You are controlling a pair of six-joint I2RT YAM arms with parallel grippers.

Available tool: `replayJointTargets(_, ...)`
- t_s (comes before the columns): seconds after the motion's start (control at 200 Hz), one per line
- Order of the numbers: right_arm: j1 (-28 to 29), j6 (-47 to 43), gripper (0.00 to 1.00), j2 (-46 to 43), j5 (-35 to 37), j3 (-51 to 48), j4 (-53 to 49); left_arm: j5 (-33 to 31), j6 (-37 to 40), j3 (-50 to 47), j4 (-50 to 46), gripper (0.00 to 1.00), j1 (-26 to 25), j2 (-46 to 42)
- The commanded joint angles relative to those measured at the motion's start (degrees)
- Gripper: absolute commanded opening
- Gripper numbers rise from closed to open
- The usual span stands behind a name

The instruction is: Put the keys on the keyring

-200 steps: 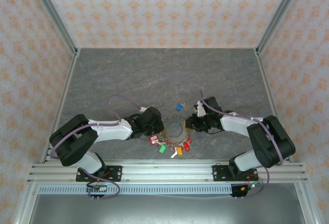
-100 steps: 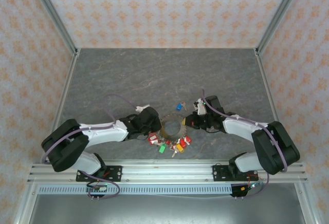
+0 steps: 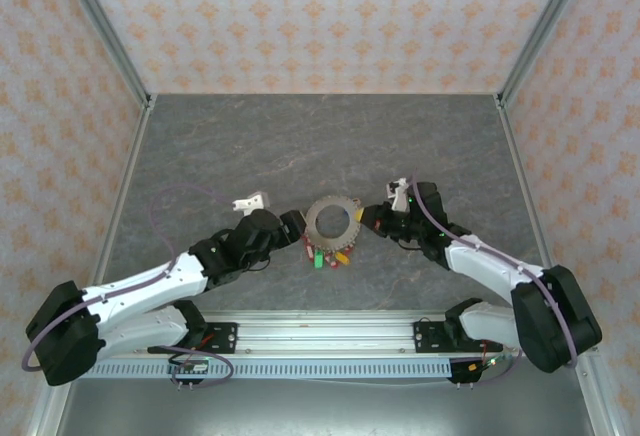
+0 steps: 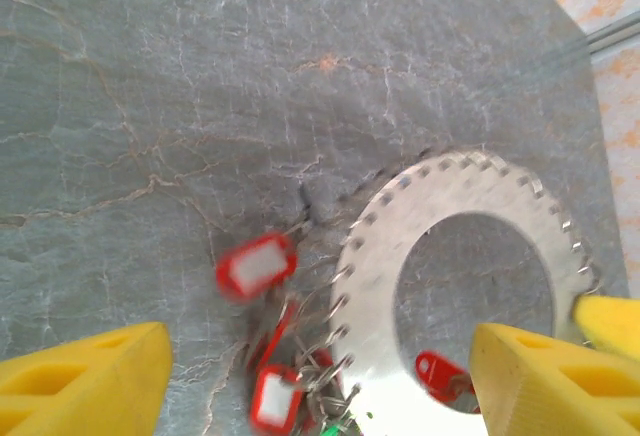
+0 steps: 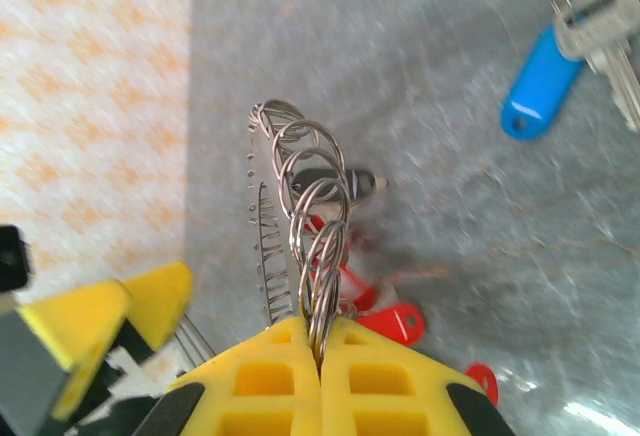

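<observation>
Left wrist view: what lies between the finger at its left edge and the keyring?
Red-tagged keys lie between finger and keyring, in the left wrist view.

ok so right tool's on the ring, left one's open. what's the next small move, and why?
Probably close the left tool on the keyring's near edge, so that the right tool can let go. The right tool is clamped shut on the ring's edge. The left tool's fingers stand wide apart and grip nothing, so it looks ready to take hold of the ring.
</observation>
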Motion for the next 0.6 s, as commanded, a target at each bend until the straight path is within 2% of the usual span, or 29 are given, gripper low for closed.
replayJointTargets(0.0,0.2,6.6,0.0,-3.2,2.3,0.5,9.6,-2.9,-1.4,-2.9,4.9,0.83,0.5,-2.8)
replayJointTargets(0.19,0.2,11.1,0.0,-4.3,4.6,1.6,11.7,5.6,-7.3,-3.1,10.5,0.83,3.2,-3.2)
replayJointTargets(0.285,0.1,13.2,0.0,-4.2,6.3,1.6,13.6,9.0,-9.2,-3.6,16.9,0.81,3.8,-2.1)
replayJointTargets(0.596,0.2,15.1,0.0,-4.0,6.4,3.0,14.7,14.4,-11.8,-1.9,26.0,0.74,5.5,3.4)
